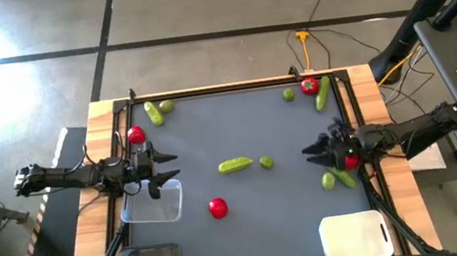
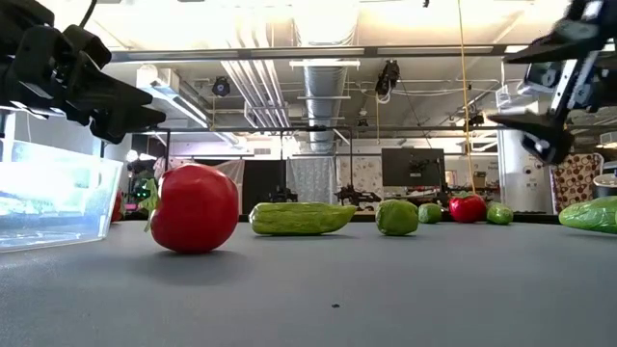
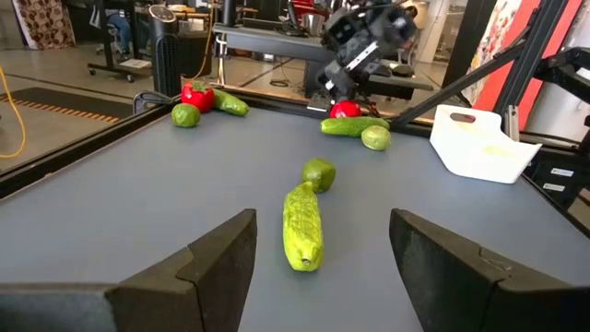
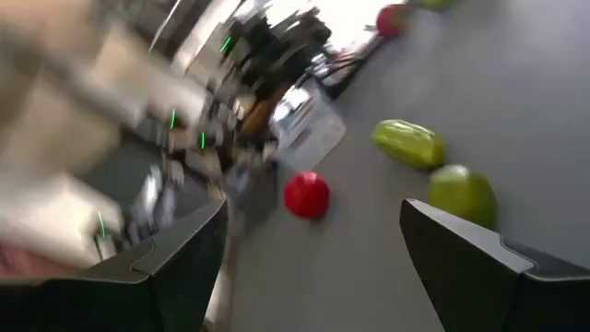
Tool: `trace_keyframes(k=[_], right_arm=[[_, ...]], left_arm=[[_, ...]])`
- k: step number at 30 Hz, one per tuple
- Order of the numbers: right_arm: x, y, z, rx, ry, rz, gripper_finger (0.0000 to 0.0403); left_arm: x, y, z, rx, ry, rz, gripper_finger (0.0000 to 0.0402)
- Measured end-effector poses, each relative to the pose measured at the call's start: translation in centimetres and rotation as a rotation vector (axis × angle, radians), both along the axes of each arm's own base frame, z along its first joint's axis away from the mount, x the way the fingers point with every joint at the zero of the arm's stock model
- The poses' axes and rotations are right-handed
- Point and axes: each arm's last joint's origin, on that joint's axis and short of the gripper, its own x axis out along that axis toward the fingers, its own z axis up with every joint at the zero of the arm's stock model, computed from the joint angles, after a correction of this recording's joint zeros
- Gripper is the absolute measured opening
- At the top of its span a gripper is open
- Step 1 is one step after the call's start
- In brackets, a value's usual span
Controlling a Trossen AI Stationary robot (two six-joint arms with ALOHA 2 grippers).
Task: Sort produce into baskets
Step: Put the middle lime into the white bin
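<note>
Plastic-looking and probably light and stiff, the central cucumber (image 1: 235,165) lies flat mid-worktop with a lime (image 1: 267,163) just to its right; its bumpy skin should give some grip, and a hold across its narrow middle seems safest. The round tomato (image 1: 218,207) nearer the front would likely roll if nudged. The left end effector (image 1: 166,168), fingers spread and empty, hovers over the clear basket (image 1: 153,212) at the left. The right end effector (image 1: 312,154), also spread, hangs at the right by another cucumber (image 1: 344,179). The white basket (image 1: 356,238) sits near-right.
</note>
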Motion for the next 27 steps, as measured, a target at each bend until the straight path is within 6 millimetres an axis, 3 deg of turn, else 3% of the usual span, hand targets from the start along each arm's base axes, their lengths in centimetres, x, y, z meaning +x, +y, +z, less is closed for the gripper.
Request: trace_keyframes(k=[5,11,21,27], right_arm=[[0.2,-0.5,-0.5,0.393,0.003,-0.256,0.0313],[1.2,-0.5,-0.9,0.511,0.01,-0.321,0.0313],[3.7,-0.4,0.7,0.563,0.009,-0.53,0.0313],[6.2,0.0,2.1,0.204,0.145,-0.508,0.0313]], left_arm=[[0.0,0.0,0.0,0.0,0.0,0.0,0.0231],[0.0,0.0,0.0,0.0,0.0,0.0,0.0231],[0.0,0.0,0.0,0.0,0.0,0.0,0.0231],[0.0,0.0,0.0,0.0,0.0,0.0,0.0231]])
